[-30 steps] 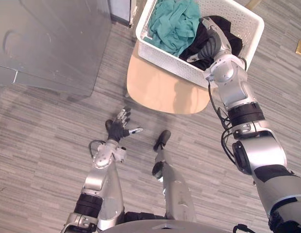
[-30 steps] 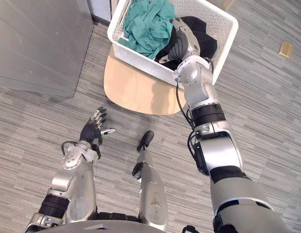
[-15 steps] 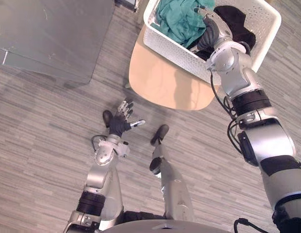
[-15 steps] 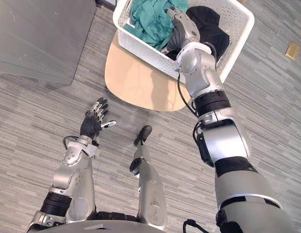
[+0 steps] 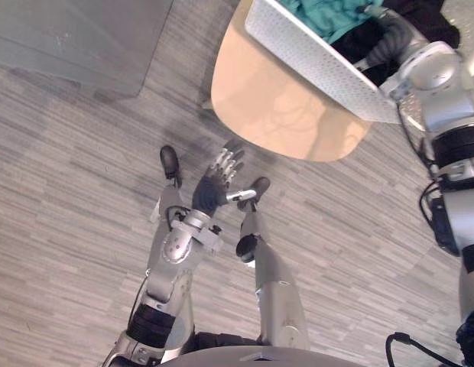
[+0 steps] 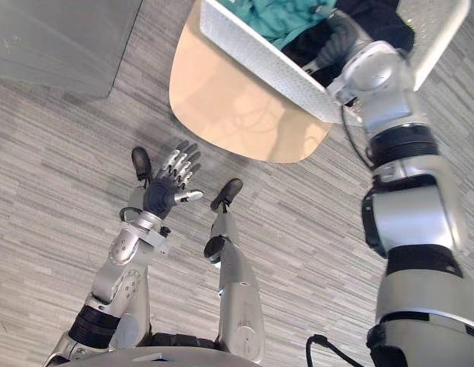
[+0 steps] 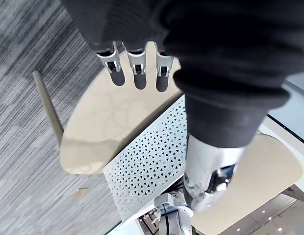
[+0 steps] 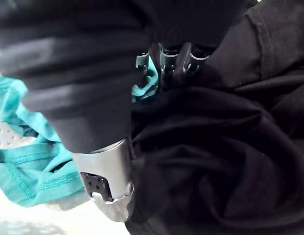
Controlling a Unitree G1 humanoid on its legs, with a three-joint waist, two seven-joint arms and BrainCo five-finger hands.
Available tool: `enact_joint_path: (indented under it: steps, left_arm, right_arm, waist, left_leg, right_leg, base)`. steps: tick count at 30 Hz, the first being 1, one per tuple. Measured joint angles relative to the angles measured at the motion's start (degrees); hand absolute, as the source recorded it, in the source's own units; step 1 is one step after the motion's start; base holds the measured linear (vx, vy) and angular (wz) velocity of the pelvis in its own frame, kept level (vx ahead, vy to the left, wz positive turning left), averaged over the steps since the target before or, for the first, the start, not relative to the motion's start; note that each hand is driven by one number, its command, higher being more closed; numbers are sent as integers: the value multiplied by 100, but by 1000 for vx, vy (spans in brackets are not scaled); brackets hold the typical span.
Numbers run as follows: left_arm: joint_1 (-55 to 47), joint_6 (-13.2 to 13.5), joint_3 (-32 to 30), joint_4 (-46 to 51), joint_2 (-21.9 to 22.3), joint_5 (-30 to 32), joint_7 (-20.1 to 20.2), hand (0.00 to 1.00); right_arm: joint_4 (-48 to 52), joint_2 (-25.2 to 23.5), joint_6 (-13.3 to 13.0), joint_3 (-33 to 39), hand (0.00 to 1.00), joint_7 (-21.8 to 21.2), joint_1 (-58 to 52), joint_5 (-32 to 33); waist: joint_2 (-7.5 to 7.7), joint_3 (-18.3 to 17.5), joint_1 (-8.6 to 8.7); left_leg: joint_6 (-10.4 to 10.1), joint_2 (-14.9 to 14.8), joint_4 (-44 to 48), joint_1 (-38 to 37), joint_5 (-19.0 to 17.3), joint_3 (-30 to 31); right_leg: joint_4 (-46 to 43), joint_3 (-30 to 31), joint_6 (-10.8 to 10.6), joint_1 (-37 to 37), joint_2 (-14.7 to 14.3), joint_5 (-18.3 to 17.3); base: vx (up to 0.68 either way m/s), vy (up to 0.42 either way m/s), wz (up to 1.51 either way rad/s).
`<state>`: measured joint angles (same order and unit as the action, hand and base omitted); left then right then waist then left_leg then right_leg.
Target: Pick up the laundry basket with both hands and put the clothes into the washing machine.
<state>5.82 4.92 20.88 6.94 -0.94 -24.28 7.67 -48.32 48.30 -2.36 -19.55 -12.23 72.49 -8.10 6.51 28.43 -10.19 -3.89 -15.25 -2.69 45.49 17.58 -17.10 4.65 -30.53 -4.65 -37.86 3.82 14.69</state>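
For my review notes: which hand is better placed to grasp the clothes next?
Right: right hand lies on the black garment inside the basket; left hand hovers open above the floor, apart.

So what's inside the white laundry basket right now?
A teal garment, a black garment and the right hand in among them. Whatever lies beneath is covered.

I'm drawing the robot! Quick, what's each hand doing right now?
Left hand: open, holding nothing.
Right hand: in the black clothes in the basket; cannot tell.
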Motion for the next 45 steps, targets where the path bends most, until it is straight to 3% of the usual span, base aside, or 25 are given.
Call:
enact_joint_path:
  steps: [8, 17, 25, 30, 38, 45]
  left_arm:
    - [-126, 90, 65, 8, 358, -347, 76, 0]
    - [-111, 135, 155, -80, 363, -444, 130, 0]
    - [64, 206, 175, -87, 359, -705, 45, 0]
    - [213, 245, 227, -89, 368, -818, 0, 0]
    - [319, 245, 446, -89, 360, -821, -35, 0]
    - [376, 250, 449, -89, 287, -821, -122, 0]
  right_arm:
    - [0, -41, -87, 239, 0, -2, -5, 662]
    - [71, -84, -26, 166, 0, 41, -35, 647]
    - [637, -342, 22, 318, 0, 793, -254, 544]
    - [1018, -434, 28, 864, 0, 1363, -79, 586]
    - [840, -558, 31, 879, 0, 1490, 347, 561]
    - [325, -611, 33, 314, 0, 1525, 991, 550]
  waist:
    - [-21, -11, -39]
    - [-294, -150, -109]
    - [-299, -153, -190]
    - [-299, -153, -191]
    - [-298, -153, -221]
    - [-297, -152, -212]
  left_leg:
    - [18, -3, -45, 91, 115, -108]
    - [17, -12, -41, 3, 116, -160]
    - [29, -164, 502, -17, -113, -109]
    - [21, -236, 797, 93, -256, -22]
    - [31, -235, 848, 158, -263, -4]
    - [28, -212, 749, 213, -241, -5]
  right_leg:
    - [-2, -2, 154, -155, 0, 34]
    - [-2, 15, 206, -95, -3, 38]
    - [-3, 24, 311, 137, -64, 5]
    - [-4, 6, 333, 185, -109, -11]
    - [-4, -15, 363, 173, -109, 25]
    - [-4, -33, 361, 91, -108, 24]
  base:
    - [-6, 158, -4]
    - [-16, 171, -1]
    - [-20, 88, -1]
    - [-57, 57, 0]
    - [-35, 68, 1]
    - [-15, 57, 1]
